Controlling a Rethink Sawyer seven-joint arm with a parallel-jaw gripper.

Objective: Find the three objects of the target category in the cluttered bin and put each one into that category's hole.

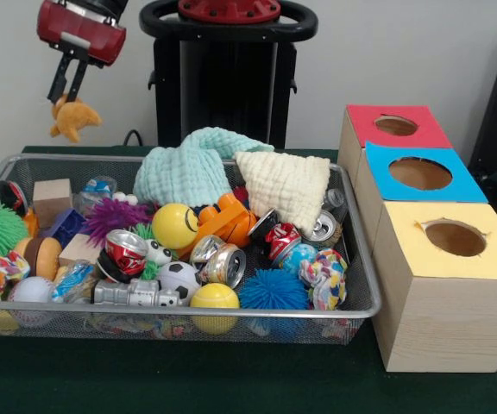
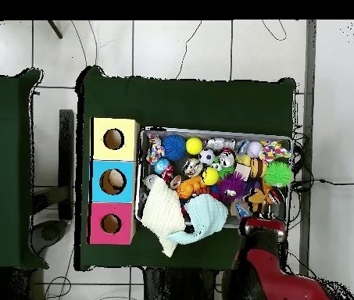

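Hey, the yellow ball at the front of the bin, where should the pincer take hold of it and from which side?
Probably from straight above, closing across the widest part of the yellow ball. It is round and smooth, its top is bare, and the mesh bin wall blocks the front. The soccer ball crowds one side.

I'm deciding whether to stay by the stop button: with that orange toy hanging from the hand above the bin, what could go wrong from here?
1. The hand pinches only the top of the orange plush toy, which dangles below; it may slip back into the wire bin.
2. The box holes, such as the blue box, lie across the whole bin, so a long carry could swing the toy loose.
3. The bunched green cloth rises above the rim and a low pass could snag it.
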